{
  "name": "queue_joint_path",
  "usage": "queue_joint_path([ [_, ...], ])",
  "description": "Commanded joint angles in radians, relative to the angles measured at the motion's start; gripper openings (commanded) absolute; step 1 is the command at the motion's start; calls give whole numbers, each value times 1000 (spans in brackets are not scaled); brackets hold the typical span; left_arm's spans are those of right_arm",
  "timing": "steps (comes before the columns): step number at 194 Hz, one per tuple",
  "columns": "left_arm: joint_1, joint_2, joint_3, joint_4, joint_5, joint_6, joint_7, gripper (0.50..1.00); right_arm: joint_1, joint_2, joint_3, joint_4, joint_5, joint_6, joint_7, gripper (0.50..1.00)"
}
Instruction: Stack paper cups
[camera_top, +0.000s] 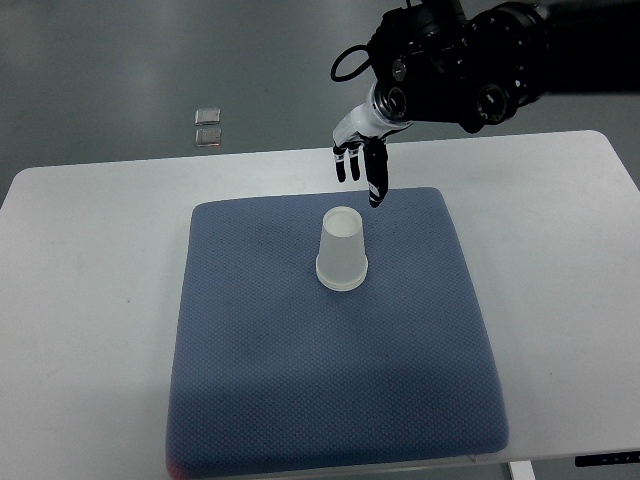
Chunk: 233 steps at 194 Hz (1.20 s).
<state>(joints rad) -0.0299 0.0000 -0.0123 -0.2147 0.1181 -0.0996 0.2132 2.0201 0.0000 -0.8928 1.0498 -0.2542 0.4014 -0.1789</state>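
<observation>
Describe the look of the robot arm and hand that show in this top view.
The right arm is bulky, glossy black, built of rounded joint housings with round silver-ringed fittings, and a thin black cable loops out at its wrist. The right hand has a white palm section and slim black fingers. The left arm is out of view.

Black cabled arm (470, 60), white hand (362, 150) with black fingertips.
</observation>
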Motion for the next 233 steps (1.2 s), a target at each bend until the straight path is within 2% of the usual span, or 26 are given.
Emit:
queue_joint_path([
  [1,-1,0,0,0,0,0,0,1000,-17,0,11,-30,53,-16,1,807],
  [43,1,0,0,1,0,0,0,1000,-104,0,58,-110,219,-85,13,813],
  [68,1,0,0,0,0,3,0,1000,-230,-109,282,-171,227,-170,13,821],
  [85,1,0,0,0,0,3,0,1000,-343,-184,491,-214,239,-237,30,844],
  [125,1,0,0,0,0,3,0,1000,-564,-239,850,-330,354,-315,90,848],
  [177,1,0,2,0,0,4,0,1000,-834,-224,1304,-444,403,-332,191,860],
  [233,1,0,3,0,0,4,0,1000,-1081,-167,1643,-458,405,-317,206,868],
])
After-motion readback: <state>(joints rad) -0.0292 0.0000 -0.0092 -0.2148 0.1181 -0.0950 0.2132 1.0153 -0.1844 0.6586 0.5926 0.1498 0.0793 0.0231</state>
